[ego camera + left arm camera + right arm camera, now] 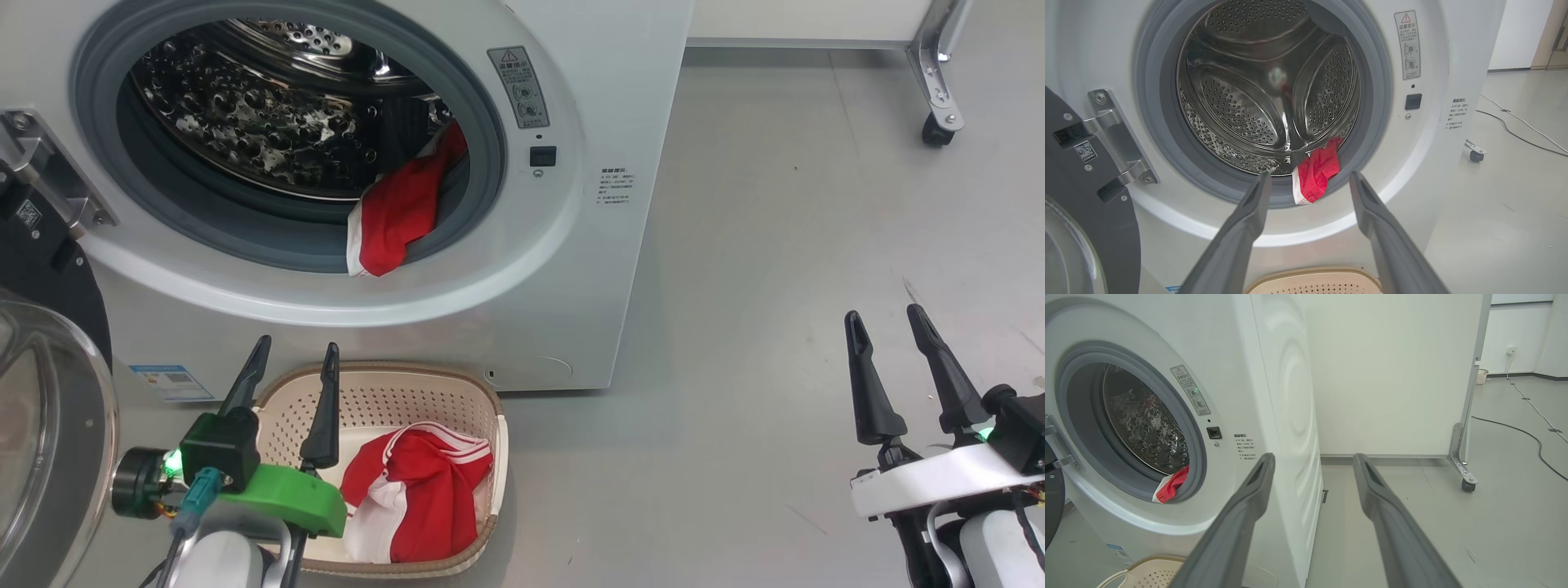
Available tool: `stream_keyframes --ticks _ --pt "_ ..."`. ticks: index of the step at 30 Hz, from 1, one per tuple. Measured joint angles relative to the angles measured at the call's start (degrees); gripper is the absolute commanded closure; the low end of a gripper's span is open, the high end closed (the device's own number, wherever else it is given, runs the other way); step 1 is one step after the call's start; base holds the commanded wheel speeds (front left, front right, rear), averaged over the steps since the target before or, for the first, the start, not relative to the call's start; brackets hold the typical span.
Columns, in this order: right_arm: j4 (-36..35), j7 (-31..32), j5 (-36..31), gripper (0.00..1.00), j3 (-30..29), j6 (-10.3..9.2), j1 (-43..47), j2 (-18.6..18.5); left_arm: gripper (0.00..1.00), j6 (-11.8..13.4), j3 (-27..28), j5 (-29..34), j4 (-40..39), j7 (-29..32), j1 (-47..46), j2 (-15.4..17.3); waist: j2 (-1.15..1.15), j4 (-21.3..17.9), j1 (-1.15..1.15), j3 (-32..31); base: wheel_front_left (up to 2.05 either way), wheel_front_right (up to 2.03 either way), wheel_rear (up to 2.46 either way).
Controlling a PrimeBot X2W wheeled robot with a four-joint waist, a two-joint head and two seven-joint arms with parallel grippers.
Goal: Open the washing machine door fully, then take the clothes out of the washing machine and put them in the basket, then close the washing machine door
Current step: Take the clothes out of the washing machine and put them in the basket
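The white washing machine (620, 98) stands with its door (49, 425) swung wide to the left, glass bowl facing me. A red garment with white trim (404, 212) hangs over the grey gasket at the drum's lower right (1316, 173) (1172, 486). Another red and white garment (424, 490) lies in the cream basket (408, 388) on the floor before the washer. My left gripper (294, 355) hovers open above the basket's left side, empty. My right gripper (886, 318) stands open and empty over bare floor, well right of the washer.
A white panel on a wheeled metal foot (939, 126) stands behind the washer to the right. Cables (1527, 435) run along the grey floor further back. The door hinge (1114, 134) juts out at the opening's left.
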Motion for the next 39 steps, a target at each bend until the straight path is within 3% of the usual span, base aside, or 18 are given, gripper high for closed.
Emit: stream_keyframes --ticks 39 --pt "-0.14 0.0 -0.49 0.0 -0.1 0.0 0.44 0.36 0.0 2.03 -1.68 0.05 -5.63 0.0 4.3 0.09 0.0 -0.59 0.0 0.39 0.0 0.0 0.0"
